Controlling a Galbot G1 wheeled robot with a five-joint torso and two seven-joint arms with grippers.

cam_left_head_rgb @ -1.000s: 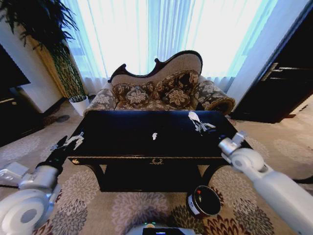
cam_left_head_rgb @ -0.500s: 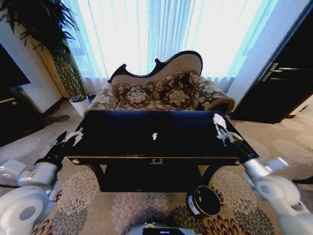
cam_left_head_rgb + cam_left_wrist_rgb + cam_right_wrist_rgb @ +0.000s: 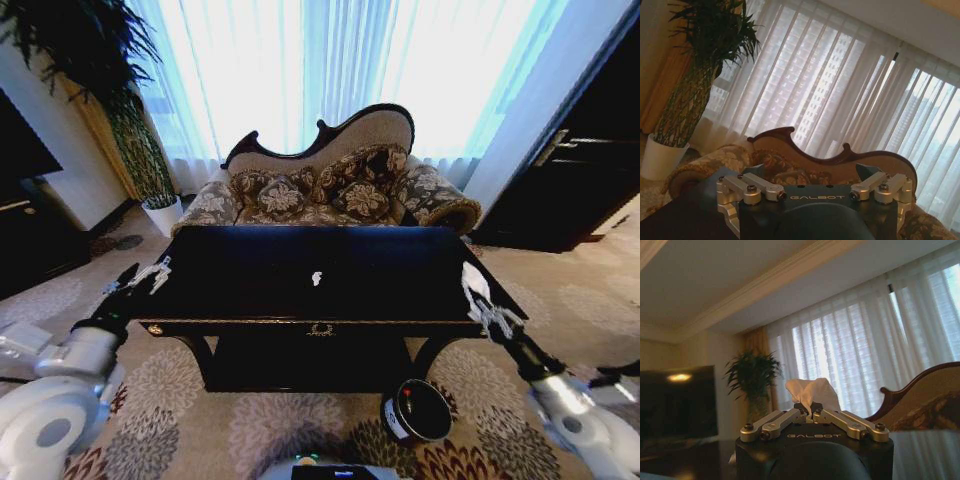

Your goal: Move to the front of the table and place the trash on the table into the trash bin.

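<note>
We stand squarely before the counter point(image 3: 250, 275), its gold ornament facing us at front centre, so we judge the drive to the table done. What remains is the clearing itself, and that is partly under way.

Taking the counter as our landmark: the trash bin point(image 3: 416, 411) sits on the carpet in front of its right front leg, open mouth up, and we cannot tell what is in it.

Our right gripper point(image 3: 486, 310) hangs just off the counter's right front corner, above and to the right of the bin, fingers pressed together on a crumpled white tissue point(image 3: 808, 391); the right wrist view shows the tissue bunched up between the closed fingers. We judge this piece lifted but not yet dropped, since the gripper is not over the bin's mouth.

Our left gripper point(image 3: 150, 277) waits just off the counter's left edge, spread wide and holding nothing.

1 tiny white scrap point(image 3: 316, 278) lies near the middle of the counter top, so at least 1 more pick is left.
</note>
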